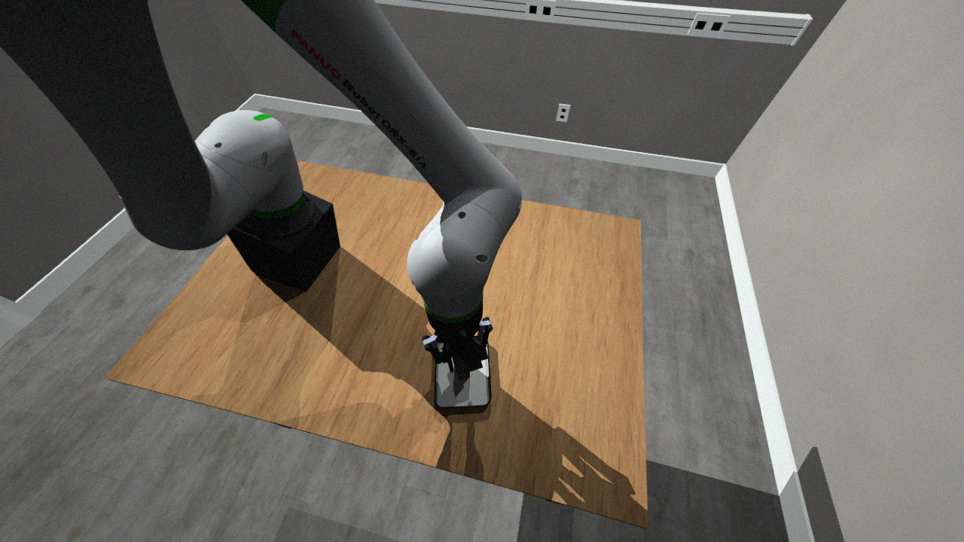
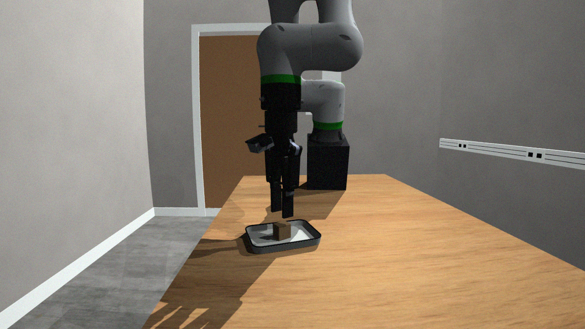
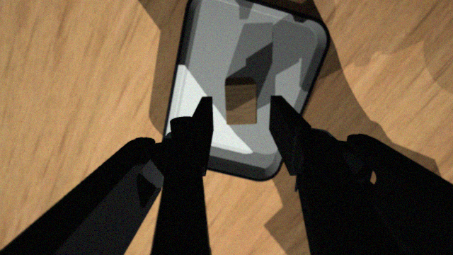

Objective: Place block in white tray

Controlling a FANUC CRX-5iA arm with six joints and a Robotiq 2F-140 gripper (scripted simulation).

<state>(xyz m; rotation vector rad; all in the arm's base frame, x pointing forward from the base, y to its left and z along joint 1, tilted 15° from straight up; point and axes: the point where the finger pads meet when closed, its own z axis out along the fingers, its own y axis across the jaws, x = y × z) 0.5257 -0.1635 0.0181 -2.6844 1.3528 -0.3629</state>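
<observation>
A small brown wooden block rests on the floor of the white tray, near its middle. My gripper hangs straight above the block, clear of it, with its two black fingers partly apart and nothing between them. In the wrist view the block shows in the gap between the fingertips, lower down, with room on both sides. In the top view the gripper hides the block.
The tray sits on a wooden table top close to one edge. The arm's black pedestal stands at the far end of the table. Grey floor and walls surround it.
</observation>
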